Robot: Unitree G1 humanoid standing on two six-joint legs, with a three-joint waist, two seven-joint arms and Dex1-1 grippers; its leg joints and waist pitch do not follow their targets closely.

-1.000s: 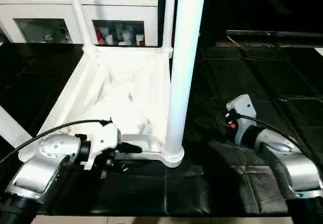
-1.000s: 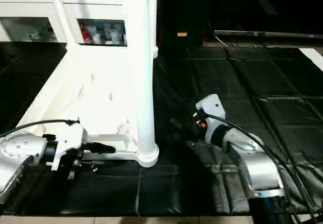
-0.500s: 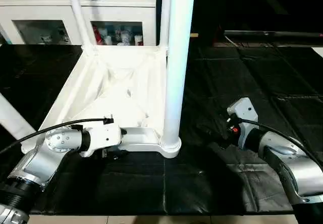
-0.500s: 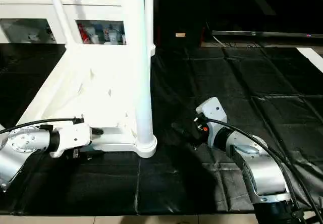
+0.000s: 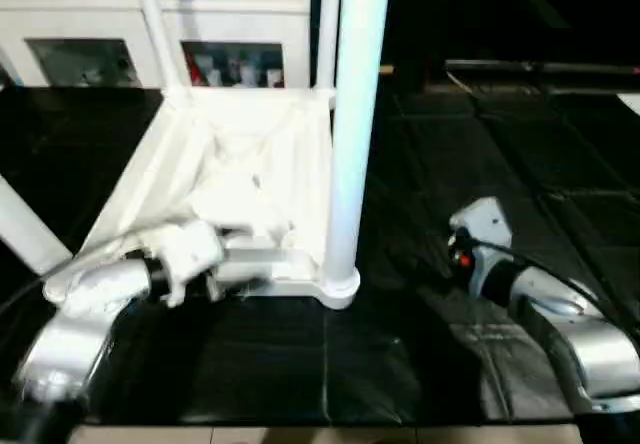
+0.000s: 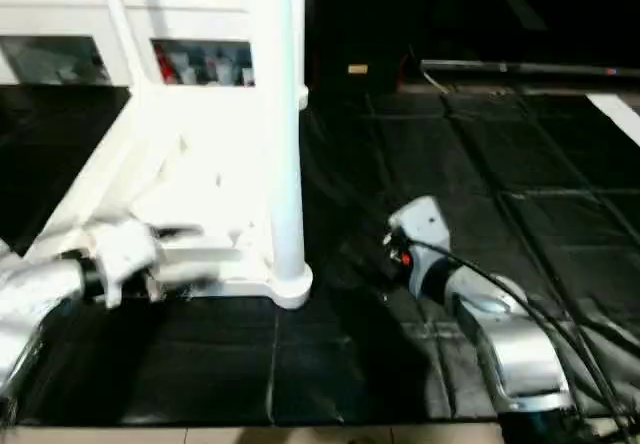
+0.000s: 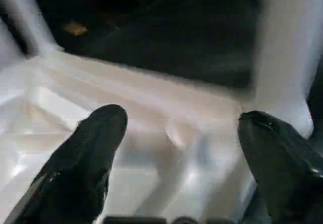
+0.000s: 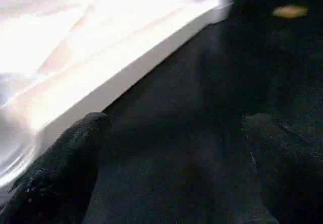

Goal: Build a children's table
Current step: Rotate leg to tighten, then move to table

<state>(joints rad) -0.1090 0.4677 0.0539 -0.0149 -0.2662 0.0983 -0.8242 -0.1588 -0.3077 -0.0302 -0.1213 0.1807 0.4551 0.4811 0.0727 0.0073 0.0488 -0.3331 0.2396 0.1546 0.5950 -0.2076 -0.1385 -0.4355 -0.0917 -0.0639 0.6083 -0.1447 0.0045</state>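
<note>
Table top (image 5: 250, 164) beside left end effector (image 7: 181, 148)

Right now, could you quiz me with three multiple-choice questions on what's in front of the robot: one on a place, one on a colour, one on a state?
1. The nearest upright leg stands in which corner of the table top?
A near right
B far left
C centre

2. What colour is the mat?
A black
B red
C green

3. How are the left hand fingers?
A clamped on a leg
B spread apart, holding nothing
C shut tight

Answers: 1 A, its base sits in the near right socket. 2 A, dark padded sheet. 3 B, the wrist view shows a wide gap between the fingers.
</note>
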